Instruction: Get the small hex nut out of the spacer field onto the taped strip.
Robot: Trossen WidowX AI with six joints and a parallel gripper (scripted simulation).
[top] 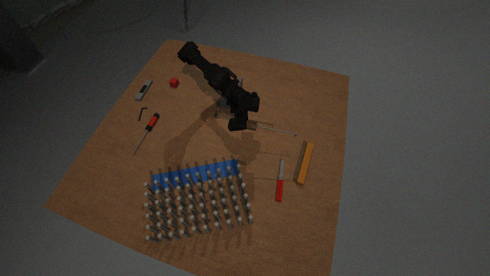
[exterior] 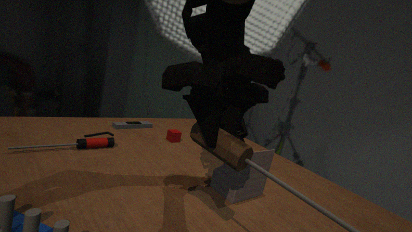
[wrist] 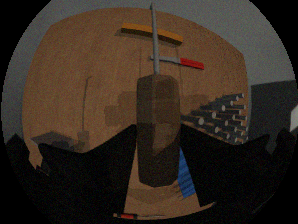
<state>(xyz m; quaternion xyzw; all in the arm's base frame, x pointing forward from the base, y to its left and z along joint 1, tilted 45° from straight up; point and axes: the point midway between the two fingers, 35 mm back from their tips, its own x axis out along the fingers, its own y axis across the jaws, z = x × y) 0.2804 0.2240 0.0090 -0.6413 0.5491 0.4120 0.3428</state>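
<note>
My gripper [top: 249, 124] [exterior: 226, 138] [wrist: 157, 128] is shut on the wooden handle of the hook tool [top: 276, 129] [exterior: 299, 194] [wrist: 155, 47]. It holds the tool above the table, outside the field; the thin shaft points away from the arm, toward the orange bar, with a small bent tip in the top view. The metal spacers [top: 190, 196] [exterior: 32, 220] [wrist: 201, 121] stand in rows. The blue taped strip [top: 203, 169] [wrist: 186, 182] runs along their near side. A tiny ring, apparently the nut [top: 216, 175], shows at the strip's spacer-side part; it is too small to judge exactly.
A red-handled knife [top: 279, 188] [wrist: 191, 63] and an orange bar [top: 305, 163] [wrist: 152, 33] lie beside the field. A screwdriver [top: 152, 122] [exterior: 94, 143], hex key [top: 140, 112], grey level-like block [top: 143, 90] and red cube [top: 174, 82] lie opposite. A pale wedge [exterior: 255, 181] stands under the arm.
</note>
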